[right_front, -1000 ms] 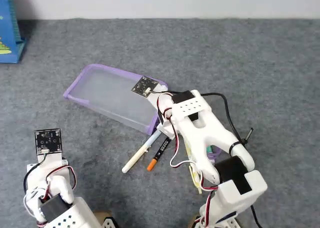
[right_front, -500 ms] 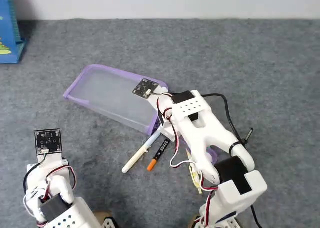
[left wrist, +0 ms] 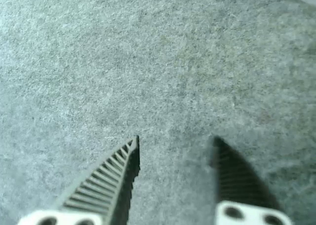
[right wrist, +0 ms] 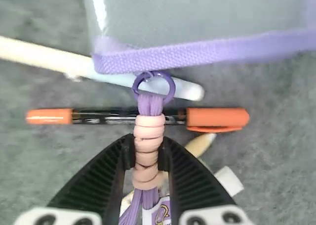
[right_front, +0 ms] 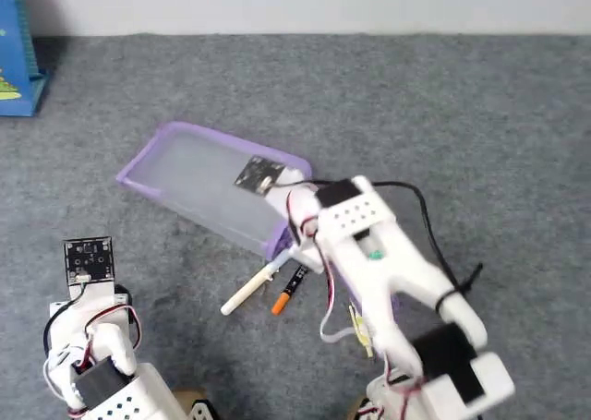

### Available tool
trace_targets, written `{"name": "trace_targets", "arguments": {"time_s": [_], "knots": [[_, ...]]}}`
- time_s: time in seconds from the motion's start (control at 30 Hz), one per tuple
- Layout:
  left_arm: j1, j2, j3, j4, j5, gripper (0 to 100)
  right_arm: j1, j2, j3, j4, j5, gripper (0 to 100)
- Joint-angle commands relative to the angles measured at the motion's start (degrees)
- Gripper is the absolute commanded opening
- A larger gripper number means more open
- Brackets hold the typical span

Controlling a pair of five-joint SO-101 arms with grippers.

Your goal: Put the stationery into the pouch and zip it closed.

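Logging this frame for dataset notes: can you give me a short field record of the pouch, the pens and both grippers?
surface: grey mat
pouch: translucent, purple edging, lying flat on the mat
right gripper: shut on the zipper pull cord at the pouch's corner
left gripper: open over bare mat, holding nothing
white pen: on the mat, outside the pouch, one end at its corner
orange-capped pen: on the mat beside the white pen, outside the pouch
task state: pens not yet in the pouch

Purple-trimmed clear pouch (right_front: pixel 199 180), pink-and-purple zipper pull (right wrist: pixel 148 136), orange-capped black pen (right wrist: pixel 103 117), grey speckled table (right_front: pixel 443 106)
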Motion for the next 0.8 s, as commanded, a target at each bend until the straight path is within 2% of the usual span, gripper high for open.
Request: {"name": "trace_targets", "arguments": {"time_s": [0.0, 0.33, 0.53, 0.63, 0.77], "knots": [[1.93, -0.70, -1.80, 0.00, 5.98, 36, -3.03, -9.54, 1.49, 0.40, 0.00, 0.8], [12.13, -0.70, -8.84, 0.70, 15.12, 37, -8.92, -25.27, 2.99, 0.48, -6.86, 0.8], [21.01, -0.70, -15.69, 7.56, 22.51, 37, -10.42, -30.99, 4.22, 0.22, -9.67, 0.8], [22.24, -0.70, -18.24, 8.18, 23.82, 37, -11.47, -33.01, 6.07, -0.13, -9.67, 0.8], [28.66, -0.70, -19.82, 8.18, 26.37, 37, -13.05, -35.74, 7.03, -0.13, -11.60, 0.8]]}}
